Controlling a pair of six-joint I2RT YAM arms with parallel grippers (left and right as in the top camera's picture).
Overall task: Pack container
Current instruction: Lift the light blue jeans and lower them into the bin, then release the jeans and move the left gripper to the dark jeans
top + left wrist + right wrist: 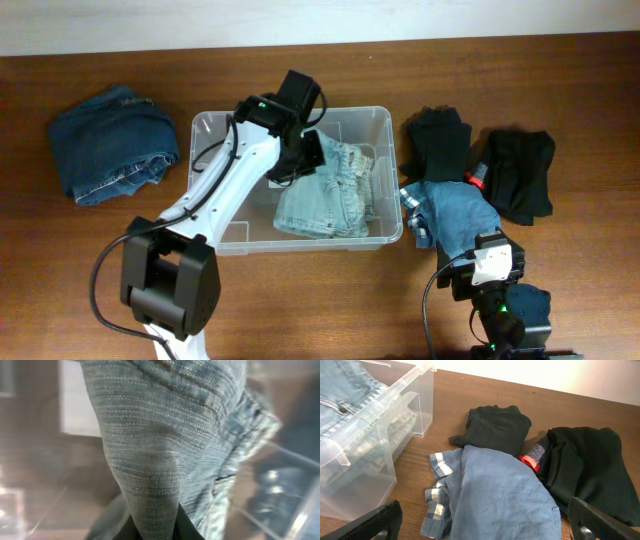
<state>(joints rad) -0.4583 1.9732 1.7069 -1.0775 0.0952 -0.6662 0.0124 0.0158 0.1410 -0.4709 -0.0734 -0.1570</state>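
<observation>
The clear plastic container (pixel 213 180) stands mid-table; it also shows at the left of the right wrist view (pixel 370 415). Light-wash jeans (pixel 335 195) lie inside it, partly bunched. My left gripper (pixel 305 150) is inside the container over its back half, shut on a fold of the light jeans (pixel 160 445), which fill the left wrist view. My right gripper (pixel 485 525) is open and empty near the front edge, facing a blue shirt (pixel 505 495) that lies right of the container (pixel 455 215).
Folded dark blue jeans (pixel 115 140) lie at the far left. Black garments (pixel 440 140) (pixel 520 170) lie right of the container, with a red-tagged item (pixel 478 178) between them. They also show in the right wrist view (pixel 500 425) (pixel 590 465).
</observation>
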